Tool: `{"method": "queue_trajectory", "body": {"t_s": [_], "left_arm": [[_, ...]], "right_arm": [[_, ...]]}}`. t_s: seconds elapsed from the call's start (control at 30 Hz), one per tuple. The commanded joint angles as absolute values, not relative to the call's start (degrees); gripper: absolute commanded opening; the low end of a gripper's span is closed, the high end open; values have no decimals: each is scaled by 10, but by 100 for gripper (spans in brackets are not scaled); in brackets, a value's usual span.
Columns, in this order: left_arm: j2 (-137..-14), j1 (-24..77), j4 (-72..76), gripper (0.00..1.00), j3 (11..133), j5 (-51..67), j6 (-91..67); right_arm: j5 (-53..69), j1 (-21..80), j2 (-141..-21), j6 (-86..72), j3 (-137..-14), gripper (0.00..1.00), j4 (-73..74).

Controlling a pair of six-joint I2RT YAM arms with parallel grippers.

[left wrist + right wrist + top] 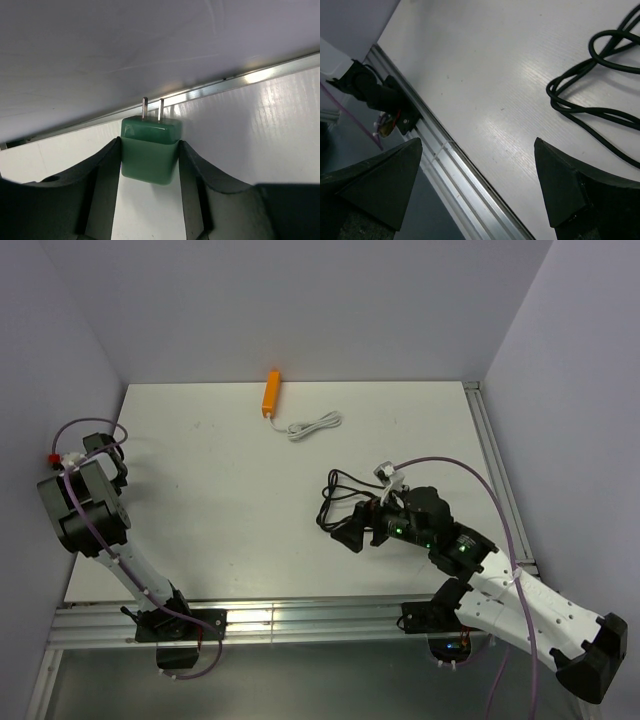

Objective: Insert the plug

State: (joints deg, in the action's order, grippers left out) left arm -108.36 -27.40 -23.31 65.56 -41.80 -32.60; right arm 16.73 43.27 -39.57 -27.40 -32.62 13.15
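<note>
Left gripper (150, 148) holds the green plug (150, 160).
Right gripper (477, 146) is wide open beside the black cord (559, 102), near the worktop's (485, 65) front edge.

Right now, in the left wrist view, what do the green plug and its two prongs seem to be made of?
The green plug: probably smooth plastic, slightly glossy; a soft highlight runs along its top edge. The prongs: likely bare metal, thin, silver-grey and shiny.
</note>
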Motion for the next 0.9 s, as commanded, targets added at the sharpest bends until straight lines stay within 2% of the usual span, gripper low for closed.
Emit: {"method": "queue_trajectory", "body": {"t_s": [0.0,0.03,0.1,0.43,0.53,0.73,0.87], "left_arm": [[-1069,-273,-239,3,641,-340,-337],[-1062,-267,-239,0,642,-331,-337],[-1054,-260,-243,0,642,-317,-337],[-963,-188,-292,0,630,-224,-396],[-933,-159,-300,0,615,-152,-416],[-833,-96,-274,0,517,-36,-480],[-764,-15,-253,0,449,10,-552]], "right_arm": [[93,435,-396,-292,-350,100,165],[74,435,-394,-306,-350,100,169],[51,435,-383,-319,-344,100,168],[92,435,-405,-345,-354,100,152],[92,435,-426,-351,-356,100,143],[107,435,-475,-361,-365,100,104],[139,439,-521,-377,-346,100,18]]}}
